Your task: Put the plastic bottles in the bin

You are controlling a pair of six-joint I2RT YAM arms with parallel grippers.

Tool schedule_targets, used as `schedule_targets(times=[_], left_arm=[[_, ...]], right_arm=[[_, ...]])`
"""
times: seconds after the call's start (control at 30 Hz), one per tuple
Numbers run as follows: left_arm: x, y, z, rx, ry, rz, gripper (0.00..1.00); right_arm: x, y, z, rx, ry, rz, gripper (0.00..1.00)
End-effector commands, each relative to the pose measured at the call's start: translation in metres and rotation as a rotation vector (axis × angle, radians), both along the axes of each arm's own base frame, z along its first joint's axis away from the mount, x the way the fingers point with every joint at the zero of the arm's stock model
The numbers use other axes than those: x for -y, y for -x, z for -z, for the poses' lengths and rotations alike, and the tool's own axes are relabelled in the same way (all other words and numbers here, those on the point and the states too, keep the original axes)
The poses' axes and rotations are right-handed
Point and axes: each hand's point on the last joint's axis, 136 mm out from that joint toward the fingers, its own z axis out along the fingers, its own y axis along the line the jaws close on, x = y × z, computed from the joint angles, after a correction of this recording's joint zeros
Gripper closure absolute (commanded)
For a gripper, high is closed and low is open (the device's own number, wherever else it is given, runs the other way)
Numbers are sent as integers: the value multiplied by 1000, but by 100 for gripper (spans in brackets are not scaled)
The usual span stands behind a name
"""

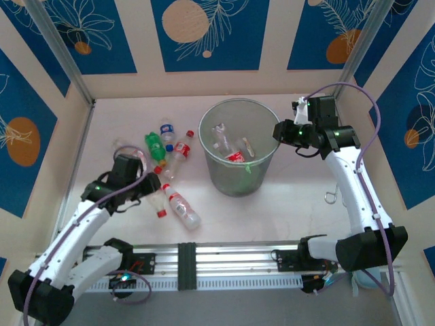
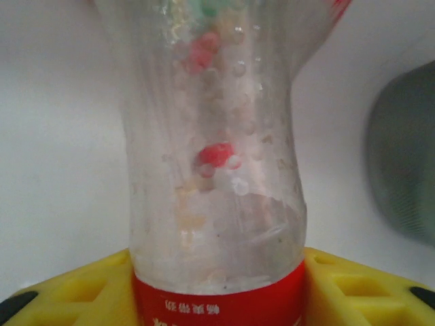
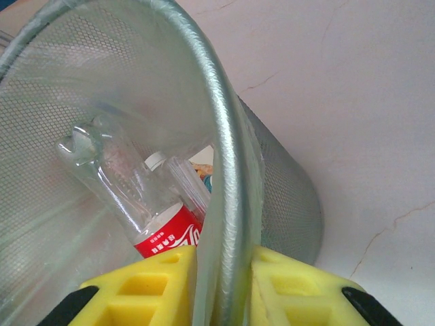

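On the table (image 1: 306, 204), as seen from above, the bin (image 1: 207, 125) stands at the centre with some bottles already inside, and several loose bottles (image 1: 170, 146) lie in a cluster just to its left. The left gripper (image 1: 151, 185) is raised above the near edge of that cluster, and the right gripper (image 1: 280, 132) is set against the bin's right rim. From the left wrist, a red-labelled bottle (image 2: 217, 204) is seen lying between the yellow pads (image 2: 353, 285), which touch the label on both sides; a grip is still being taken, though its firmness cannot be judged this close up. From the right wrist, the bin's metal rim is seen pinched between narrow jaws, with a binned bottle (image 3: 136, 197) lying against the mesh inside. Trouble could be expected from the thin, beaded bottle wall, which might buckle and slip from the pads during a lift. Neighbouring bottles could be knocked away, and the bin could be tipped if the rim were pulled sideways.
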Motion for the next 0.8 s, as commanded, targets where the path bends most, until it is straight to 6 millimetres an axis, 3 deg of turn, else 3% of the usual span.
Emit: schedule_targets(times=[0.0, 0.1, 0.23, 0.37, 0.5, 0.63, 0.77], left_arm=[[-2, -11, -61, 124, -42, 45, 51], [15, -30, -125, 257, -28, 120, 54], [53, -55, -208, 452, 30, 240, 61], [101, -81, -263, 589, 98, 358, 71], [166, -107, -277, 616, 171, 491, 74], [222, -127, -267, 596, 197, 577, 79], [263, -130, -245, 553, 227, 634, 81]], right_arm=[[-12, 10, 2, -36, -27, -36, 75], [-14, 10, 3, -40, -25, -37, 75], [-19, 11, 3, -41, -12, -43, 76], [-21, 12, 2, -39, 2, -38, 76], [-21, 13, 3, -45, 20, -31, 76], [-22, 14, 2, -46, 29, -33, 76], [-26, 13, 1, -48, 35, -40, 75]])
